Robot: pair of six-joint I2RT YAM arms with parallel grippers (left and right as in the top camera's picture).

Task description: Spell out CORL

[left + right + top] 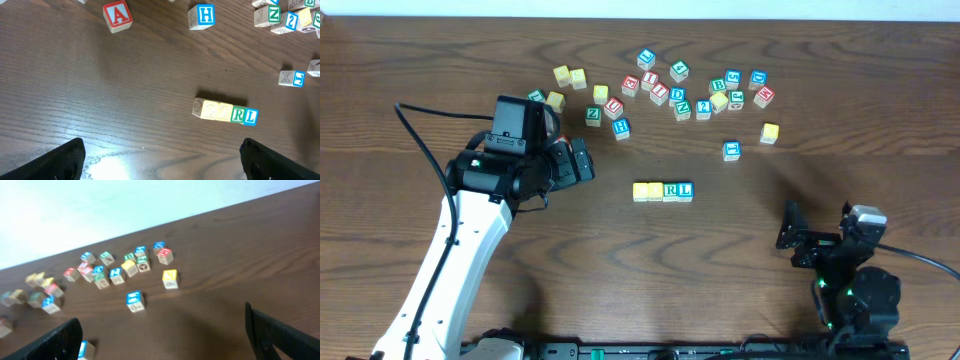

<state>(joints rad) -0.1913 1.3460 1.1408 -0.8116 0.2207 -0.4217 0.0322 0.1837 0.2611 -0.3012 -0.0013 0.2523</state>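
Four letter cubes stand touching in a row at the table's middle: two with yellow tops [641, 191] [655, 191], then a green R [671, 190] and a blue L [685, 190]. The left wrist view shows the same row, two yellow cubes [212, 110] followed by the R [238, 115] and the L [251, 116], ahead and to the right of my fingers. My left gripper [582, 160] [162, 170] is open and empty, a short way left of the row. Near the front right, my right gripper [792, 238] [165, 340] is open and empty.
Several loose letter cubes [680, 95] are scattered across the back of the table. A lone blue cube [731, 150] [134, 301] and a yellow one [769, 132] [170, 278] sit right of centre. An H cube [205, 15] and an A cube [117, 16] lie beyond my left fingers.
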